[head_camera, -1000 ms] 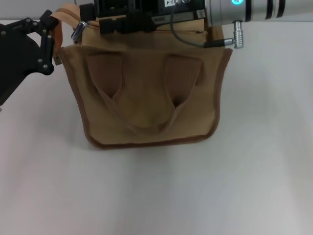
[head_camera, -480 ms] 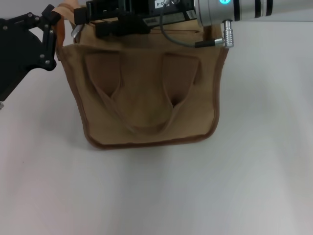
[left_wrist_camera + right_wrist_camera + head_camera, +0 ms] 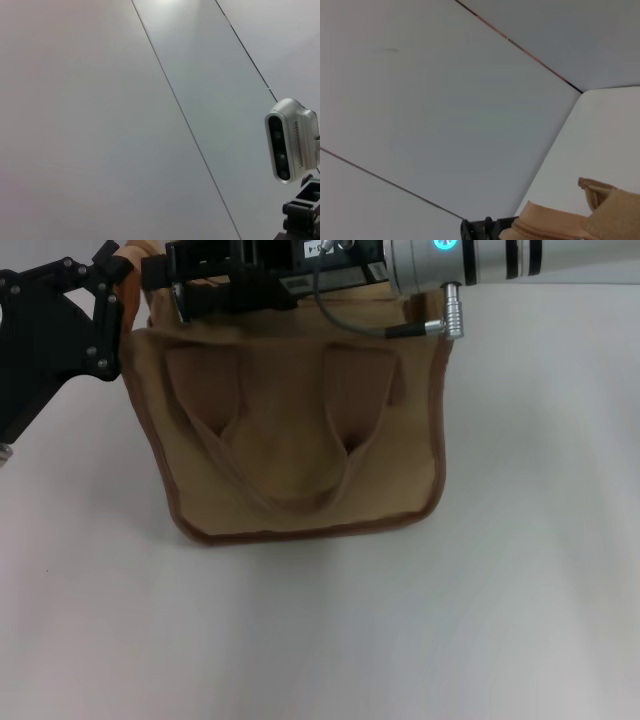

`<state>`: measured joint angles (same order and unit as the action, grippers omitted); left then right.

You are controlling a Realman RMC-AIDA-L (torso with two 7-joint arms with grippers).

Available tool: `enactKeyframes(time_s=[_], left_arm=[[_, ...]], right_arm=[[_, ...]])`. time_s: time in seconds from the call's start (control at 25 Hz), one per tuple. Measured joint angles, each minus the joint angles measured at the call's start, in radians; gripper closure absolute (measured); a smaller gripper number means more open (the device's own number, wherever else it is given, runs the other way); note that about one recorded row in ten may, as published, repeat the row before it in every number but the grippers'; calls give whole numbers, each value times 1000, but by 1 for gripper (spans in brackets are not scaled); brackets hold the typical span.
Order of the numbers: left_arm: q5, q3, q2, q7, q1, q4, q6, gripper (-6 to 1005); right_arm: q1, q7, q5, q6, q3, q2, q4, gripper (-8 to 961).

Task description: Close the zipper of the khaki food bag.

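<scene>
A plain white table (image 3: 500,590) filled the head view, with pale grey wall panels split by thin dark seams behind it in both wrist views. The khaki food bag (image 3: 290,430) stood in the upper centre-left of the head frame, its front panel facing the camera, brown piping tracing its edges and its one looped handle hanging against the cloth. The right arm, a silver tube with black bands and a lit cyan ring, reached in from the upper right corner and lay across the bag's top edge; the right gripper (image 3: 215,285), a black block, sat at the bag's upper left corner, over the top panel where the zipper ran. Whether its fingers were apart or together could not be told. A grey cable looped from the arm to a metal plug at the bag's upper right corner. The left gripper (image 3: 85,315), black and linked, occupied the upper left of the frame, touching or just beside the bag's left corner; its fingers' state could not be told either. A white label on the right arm carried small print too fine to read. In the right wrist view, a short stretch of the zipper (image 3: 540,231) showed along the bottom edge, beside a khaki fold. The pull tab was visible in the head view, at the right gripper's fingertips.
</scene>
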<state>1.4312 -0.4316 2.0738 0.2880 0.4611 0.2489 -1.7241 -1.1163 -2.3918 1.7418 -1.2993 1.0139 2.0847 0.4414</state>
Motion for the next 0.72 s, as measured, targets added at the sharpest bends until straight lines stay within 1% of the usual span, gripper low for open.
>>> enactKeyframes(time_s=[0.32, 0.72], left_arm=[[7, -1, 0, 13, 12, -2, -5, 995], [5, -12, 0, 25, 27, -2, -2, 995]], right_arm=[[-2, 5, -3, 5, 25, 1, -1, 226], [4, 20, -3, 10, 26, 2, -1, 240]])
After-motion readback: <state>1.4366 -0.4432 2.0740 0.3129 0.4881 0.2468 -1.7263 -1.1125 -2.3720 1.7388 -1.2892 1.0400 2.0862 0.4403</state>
